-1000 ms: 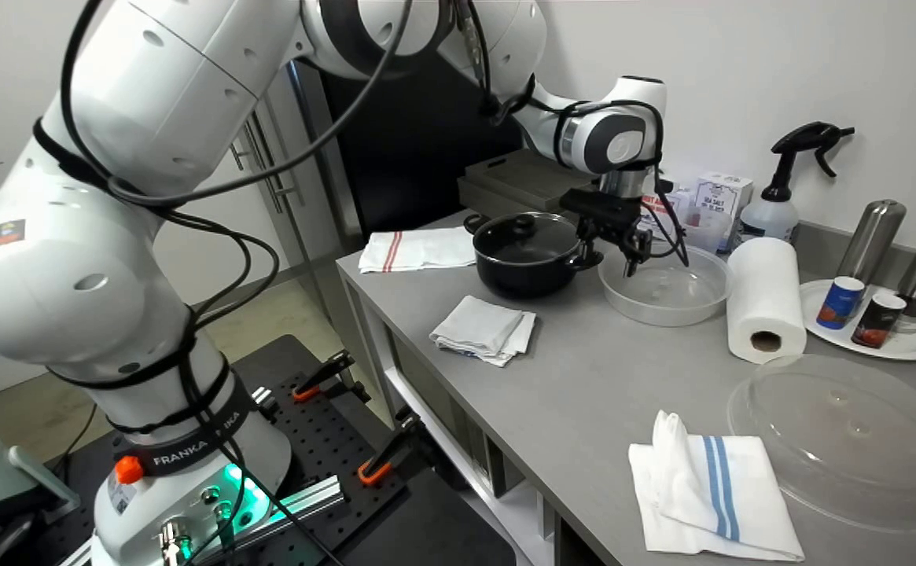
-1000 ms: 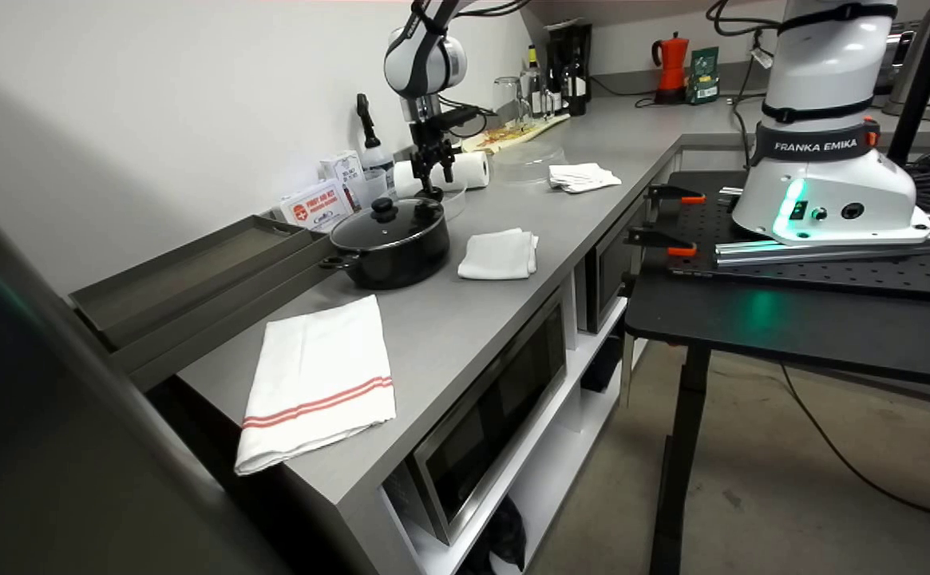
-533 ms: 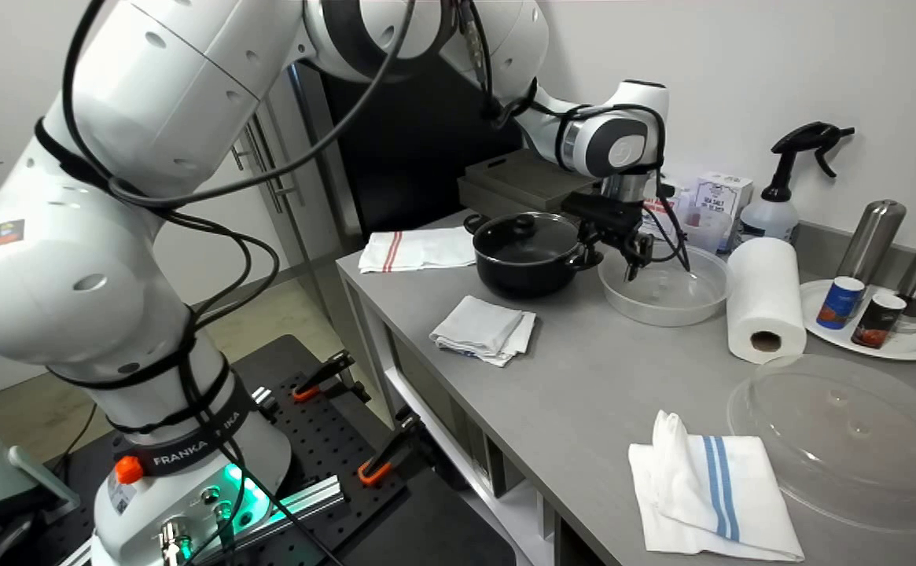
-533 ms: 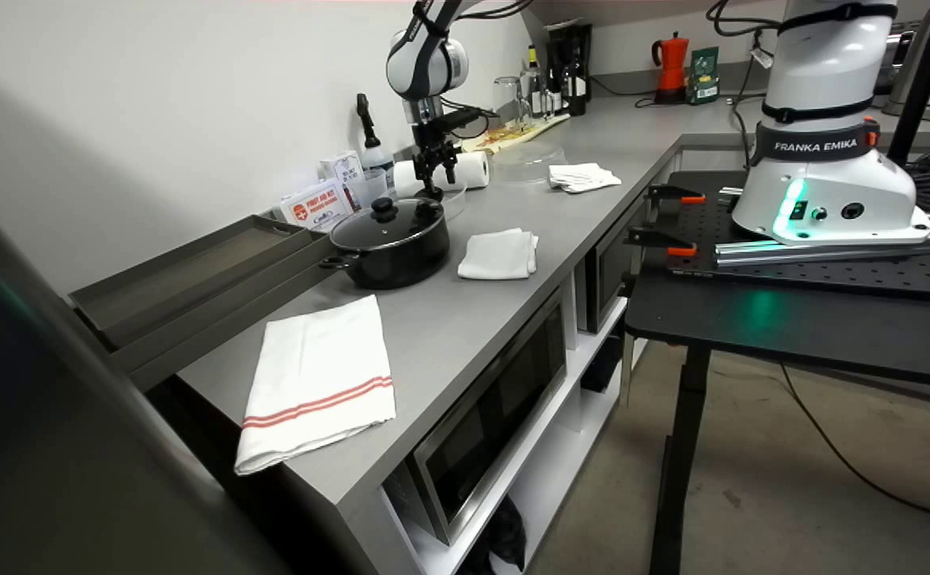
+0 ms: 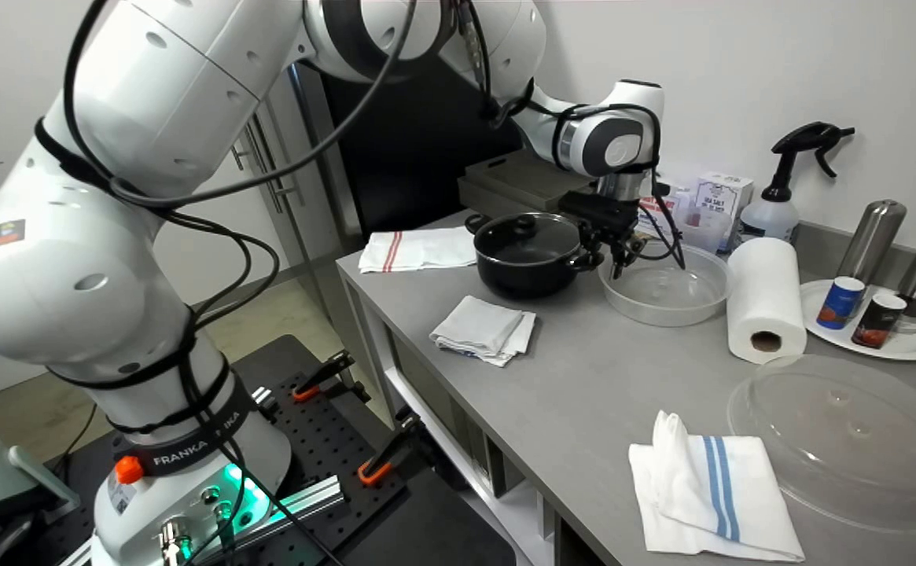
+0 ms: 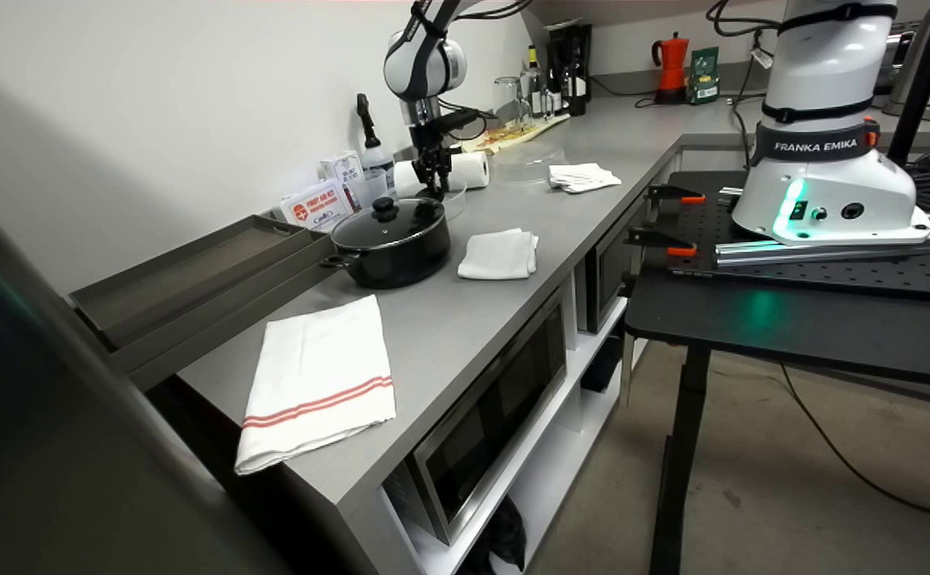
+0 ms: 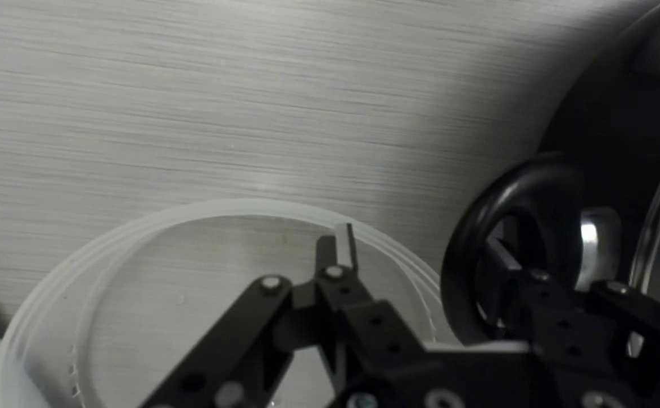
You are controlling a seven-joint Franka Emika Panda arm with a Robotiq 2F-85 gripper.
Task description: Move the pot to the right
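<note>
The claw (image 7: 421, 246) is narrower than half a second ago: in both exterior views its fingers (image 7: 345, 249) stand closer together, and the outer finger is shifted left toward the pot (image 5: 522, 271). The fingers remain apart. In the wrist view, one finger appears to sit within the loop of the side handle (image 7: 458, 272); the other stands outside it, over the clear bowl (image 5: 666, 314), with a visible gap to the handle.

The pot shows no clear shift. It rests upright on the bench (image 5: 583, 385), lid (image 5: 514, 245) on, just left of the clear bowl, right of the red-striped towel (image 5: 422, 250) and beyond the folded white cloth (image 5: 480, 326). Contact between handle and bowl cannot be determined.

Assessment: the grasp is likely in progress; the transfer is not yet done. Complete the closure on the handle before applying rightward motion. Caution: the clear bowl probably obstructs the direct path right; a one-sided pull may rotate the pot.
</note>
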